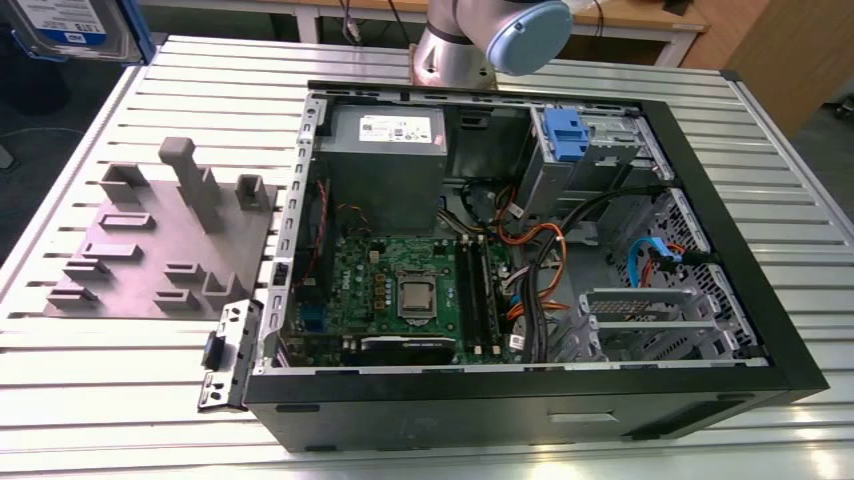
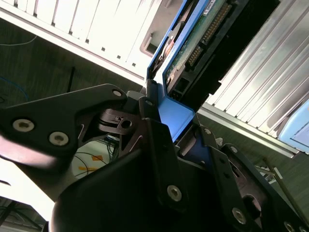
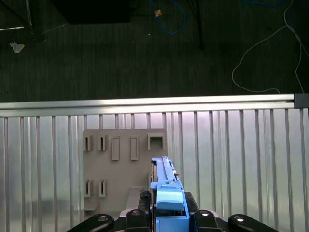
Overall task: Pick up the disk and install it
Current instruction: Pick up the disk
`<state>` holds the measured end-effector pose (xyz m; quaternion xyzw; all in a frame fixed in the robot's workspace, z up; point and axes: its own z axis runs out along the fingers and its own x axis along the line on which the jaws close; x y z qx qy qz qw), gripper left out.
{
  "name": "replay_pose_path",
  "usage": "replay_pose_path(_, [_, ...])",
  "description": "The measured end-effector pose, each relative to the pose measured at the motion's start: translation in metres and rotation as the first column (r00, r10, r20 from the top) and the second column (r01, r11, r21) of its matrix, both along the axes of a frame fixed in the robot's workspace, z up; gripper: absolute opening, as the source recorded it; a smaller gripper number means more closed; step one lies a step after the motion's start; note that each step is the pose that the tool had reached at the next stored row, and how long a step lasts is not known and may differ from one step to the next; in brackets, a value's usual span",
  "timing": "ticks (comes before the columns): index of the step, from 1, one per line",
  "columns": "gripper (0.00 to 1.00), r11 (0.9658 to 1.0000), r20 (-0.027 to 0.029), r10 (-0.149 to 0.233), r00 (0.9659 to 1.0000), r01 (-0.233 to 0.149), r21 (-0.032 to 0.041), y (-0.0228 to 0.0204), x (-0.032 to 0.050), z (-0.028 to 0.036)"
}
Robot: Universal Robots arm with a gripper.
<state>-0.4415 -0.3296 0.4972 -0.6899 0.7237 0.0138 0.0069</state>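
Fingers (image 2: 157, 145) clamped on the disk (image 3: 166, 193), held edge-on above the grey fixture (image 3: 123, 169). The grip is only on the thin frame, so it could tilt or slip and jam entering the case (image 1: 534, 230).

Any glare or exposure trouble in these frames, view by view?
Exterior view: glare on the slatted table, the open computer case readable inside. Second wrist view: the slatted table blows out to white, while the gripper holding the disk is dark. First wrist view: a glare band runs along the table's edge rail; the floor beyond is dim.
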Motion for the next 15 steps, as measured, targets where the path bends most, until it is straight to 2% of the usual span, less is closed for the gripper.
replay_pose_path(15, [0.36,1.0,0.0,0.0,1.0,0.0,0.0,0.0,0.0038,0.0])
